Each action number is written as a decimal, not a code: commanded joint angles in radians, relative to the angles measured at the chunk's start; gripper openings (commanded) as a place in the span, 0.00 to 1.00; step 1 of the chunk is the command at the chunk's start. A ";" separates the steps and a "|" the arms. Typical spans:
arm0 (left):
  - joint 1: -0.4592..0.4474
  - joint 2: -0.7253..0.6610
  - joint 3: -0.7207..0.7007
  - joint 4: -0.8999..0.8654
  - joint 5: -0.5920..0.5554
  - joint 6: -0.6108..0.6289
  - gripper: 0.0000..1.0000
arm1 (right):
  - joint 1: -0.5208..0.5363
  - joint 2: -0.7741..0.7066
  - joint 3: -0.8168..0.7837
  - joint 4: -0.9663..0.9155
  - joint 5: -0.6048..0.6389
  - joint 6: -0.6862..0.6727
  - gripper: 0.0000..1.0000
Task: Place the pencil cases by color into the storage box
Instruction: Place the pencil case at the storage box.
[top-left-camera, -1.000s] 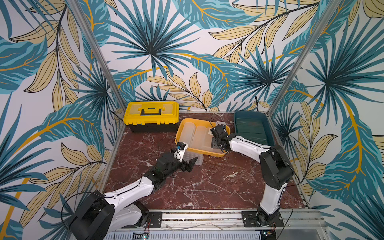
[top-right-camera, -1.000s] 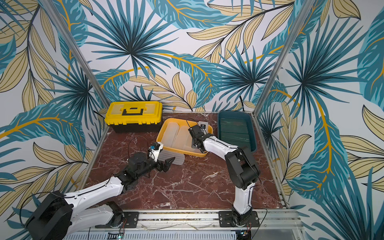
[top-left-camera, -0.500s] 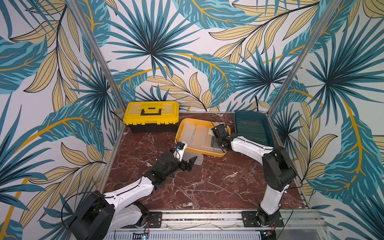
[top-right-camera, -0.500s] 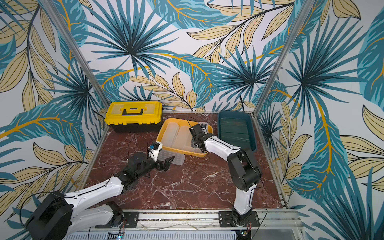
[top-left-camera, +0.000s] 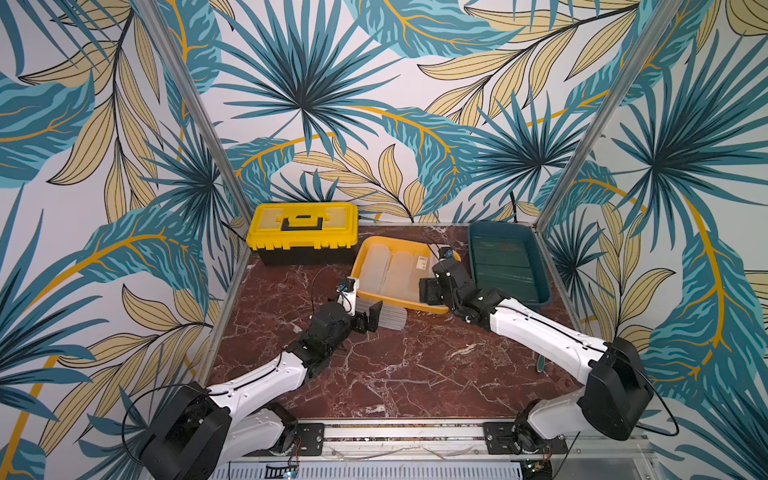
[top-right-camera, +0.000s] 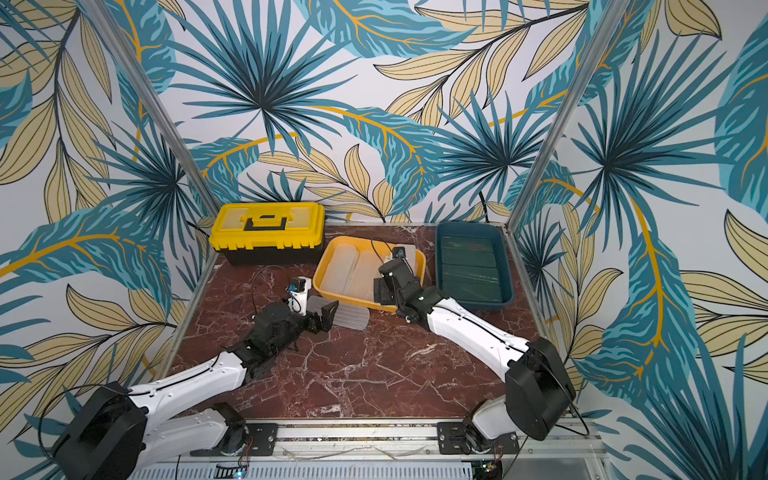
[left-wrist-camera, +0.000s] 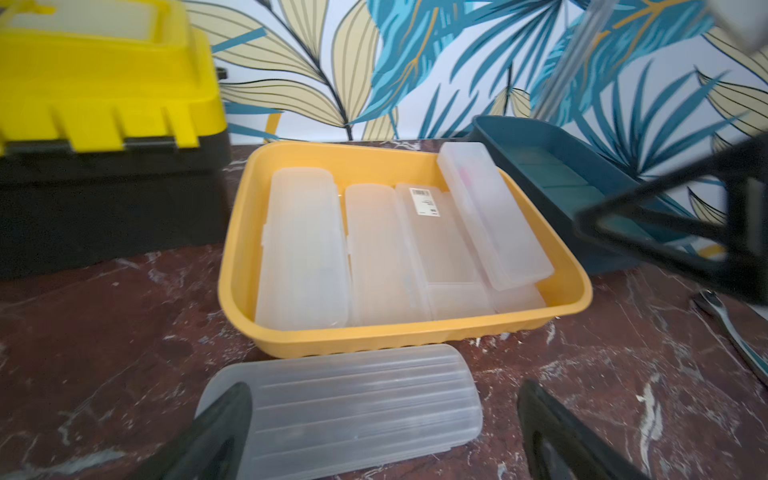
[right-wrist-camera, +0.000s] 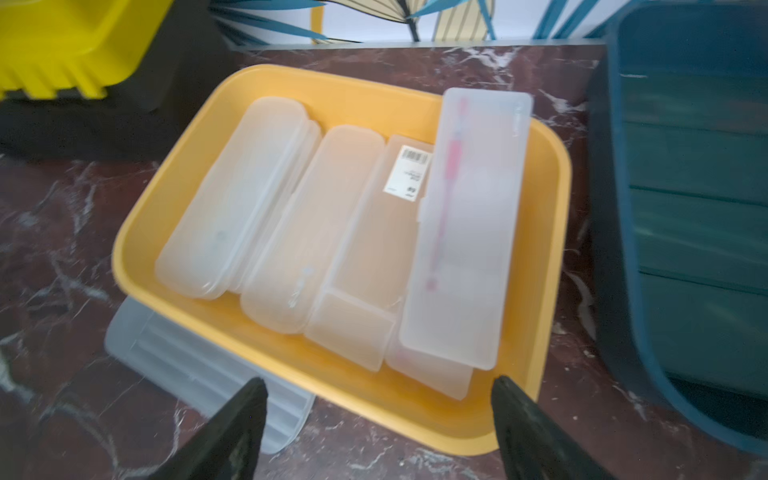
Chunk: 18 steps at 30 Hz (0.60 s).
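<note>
Lower centre of the left wrist view: ribbed frosted pencil case (left-wrist-camera: 340, 411) on the marble table (left-wrist-camera: 83, 332), just beside the yellow tray (left-wrist-camera: 415, 338), below the left gripper (left-wrist-camera: 382, 388), spread wide, holding nothing. Right gripper (right-wrist-camera: 378, 385) parted, empty, over the tray's near rim, by a pen-holding frosted case (right-wrist-camera: 469, 228) tilted on the tray's edge. Risks shoving the ribbed case into the tray instead of gripping it, one finger sitting over its end, or knocking the tilted case loose.

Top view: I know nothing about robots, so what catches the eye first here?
A bright yellow rectangular plastic tray stands mid-table at the back, packed with frosted translucent white pencil cases. To its right sits a dark teal plastic tray holding dark green cases. One ribbed frosted case lies outside, below the open jaws of the left gripper.
</note>
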 joint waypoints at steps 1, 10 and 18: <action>0.044 0.004 0.002 -0.074 -0.058 -0.103 1.00 | 0.069 -0.028 -0.091 0.113 -0.005 0.047 0.85; 0.178 0.093 -0.008 -0.115 0.023 -0.277 1.00 | 0.216 0.029 -0.240 0.377 0.079 0.223 0.84; 0.253 0.193 0.019 -0.102 0.211 -0.325 1.00 | 0.227 0.130 -0.277 0.524 0.045 0.264 0.84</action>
